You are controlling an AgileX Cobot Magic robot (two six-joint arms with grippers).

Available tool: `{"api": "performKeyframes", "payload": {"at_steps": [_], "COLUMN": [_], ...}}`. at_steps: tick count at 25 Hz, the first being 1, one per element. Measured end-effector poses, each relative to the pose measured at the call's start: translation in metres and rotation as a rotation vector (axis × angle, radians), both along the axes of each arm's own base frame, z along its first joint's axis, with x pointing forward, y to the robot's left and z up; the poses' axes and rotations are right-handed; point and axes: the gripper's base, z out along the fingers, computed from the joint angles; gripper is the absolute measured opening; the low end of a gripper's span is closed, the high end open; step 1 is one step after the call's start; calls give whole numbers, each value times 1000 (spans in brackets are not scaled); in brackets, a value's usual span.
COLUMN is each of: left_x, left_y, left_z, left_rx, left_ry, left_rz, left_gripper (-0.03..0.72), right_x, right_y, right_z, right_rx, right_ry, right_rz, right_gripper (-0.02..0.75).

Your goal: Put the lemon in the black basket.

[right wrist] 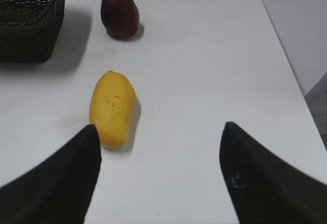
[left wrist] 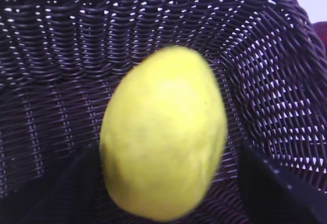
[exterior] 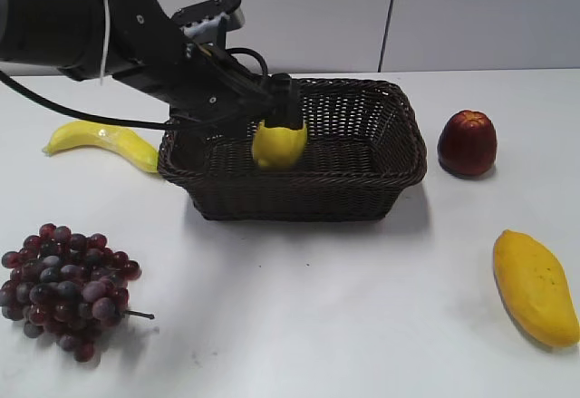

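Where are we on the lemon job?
Done: pickup and carry. The left gripper holds the lemon inside the black basket. In hand: lowering; whether it touches the basket floor is unclear. Left: release and withdraw. The right gripper is open and idle near the mango.

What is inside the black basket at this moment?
Inside the black basket only the lemon shows, held by the left hand over the left part. The woven floor around it looks bare. The spot under the lemon and the near wall's inner foot are hidden.
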Motion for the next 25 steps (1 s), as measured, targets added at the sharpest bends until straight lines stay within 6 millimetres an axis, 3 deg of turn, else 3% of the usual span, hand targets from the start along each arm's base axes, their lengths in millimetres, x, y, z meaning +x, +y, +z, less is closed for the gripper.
{"api": "performKeyframes", "payload": {"at_steps": [6,13,20,25], "left_x": [-6,-36,-75,-71], "left_y": [3,19,65,117], "left_z": [12,84,137,141], "left_rx": [39,145,293,406], "left_ry": [-11,-18,6,79], "left_rz": [-56,-228,-272,-138], "left_gripper": [663,609,588,578], "right_x": [0,0,0,0], "right_y": [0,0,0,0], "right_z": [0,0,0,0], "right_rx": [0,0,0,0], "right_ry": [0,0,0,0], "right_rz": [0,0,0,0], "right_gripper": [590,590,590,590]}}
